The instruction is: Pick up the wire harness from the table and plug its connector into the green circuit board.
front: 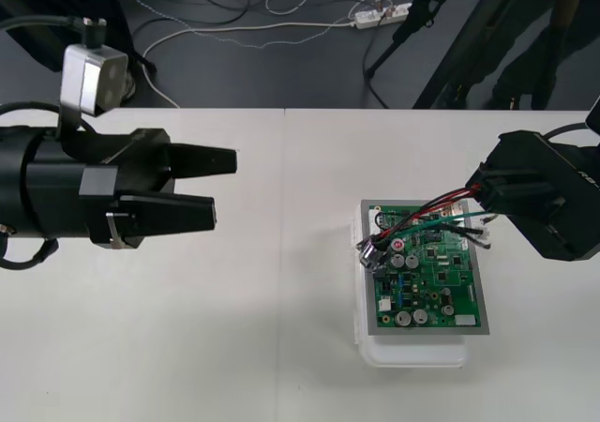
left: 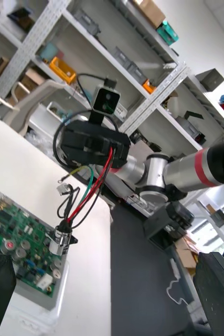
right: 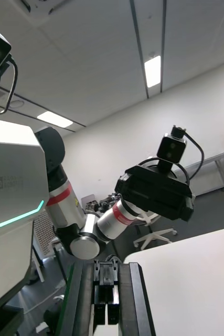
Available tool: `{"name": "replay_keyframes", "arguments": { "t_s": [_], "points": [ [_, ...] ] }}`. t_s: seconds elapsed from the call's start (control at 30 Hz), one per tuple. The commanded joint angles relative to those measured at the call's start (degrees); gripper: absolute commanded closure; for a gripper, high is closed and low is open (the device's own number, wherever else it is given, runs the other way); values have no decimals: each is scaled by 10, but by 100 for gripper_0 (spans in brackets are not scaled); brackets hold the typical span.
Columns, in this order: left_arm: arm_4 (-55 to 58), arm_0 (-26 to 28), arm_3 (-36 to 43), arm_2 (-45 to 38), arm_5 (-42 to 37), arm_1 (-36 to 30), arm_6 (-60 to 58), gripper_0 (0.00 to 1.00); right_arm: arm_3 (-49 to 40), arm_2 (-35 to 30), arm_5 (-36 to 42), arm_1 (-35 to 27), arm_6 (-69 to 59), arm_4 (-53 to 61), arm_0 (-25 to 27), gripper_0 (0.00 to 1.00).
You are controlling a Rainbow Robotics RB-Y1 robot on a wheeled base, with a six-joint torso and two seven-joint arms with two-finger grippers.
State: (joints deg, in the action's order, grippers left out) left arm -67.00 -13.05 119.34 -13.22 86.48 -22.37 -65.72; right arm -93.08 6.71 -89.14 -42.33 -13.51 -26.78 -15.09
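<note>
The green circuit board (front: 441,277) lies on its white base (front: 412,352) at the table's right. My right gripper (front: 484,197) hovers over the board's right edge, shut on the wire harness (front: 431,211). Red, black and green wires slope down from it to the round metal socket (front: 375,253), which hangs above the board's left edge. In the right wrist view the fingers (right: 80,299) stand close together around a small black piece. My left gripper (front: 214,189) is open at mid-left, well clear of the board. In the left wrist view the socket (left: 62,241) hangs below the right gripper (left: 93,144).
Loose thin wire ends (front: 483,239) trail over the board's right side. Bare table (front: 262,328) lies between the left gripper and the board. Cables and a power strip (front: 380,14) lie on the dark floor beyond the far edge.
</note>
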Motion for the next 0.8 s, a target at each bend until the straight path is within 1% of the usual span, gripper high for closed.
{"name": "replay_keyframes", "arguments": {
  "t_s": [0.03, 0.23, 0.4, 0.53, 0.8],
  "points": [
    [-2, -48, -28, -44, 35, 40, 57, 0, -47, -28, 41, -20, 30, -9, 20, 100],
    [-23, -67, -31, -55, 35, 41, 76, 0, -112, -51, 121, -21, 35, -54, 52, 100],
    [-52, -87, -34, -60, 35, 42, 120, 0, -156, -51, 182, -21, 35, -73, 71, 100],
    [-52, -91, -50, -57, 35, 43, 166, 0, -185, -51, 224, -20, 35, -100, 83, 100],
    [-30, -101, -105, -44, 35, 42, 253, 0, -210, -49, 265, -20, 35, -122, 90, 100]
  ]
}}
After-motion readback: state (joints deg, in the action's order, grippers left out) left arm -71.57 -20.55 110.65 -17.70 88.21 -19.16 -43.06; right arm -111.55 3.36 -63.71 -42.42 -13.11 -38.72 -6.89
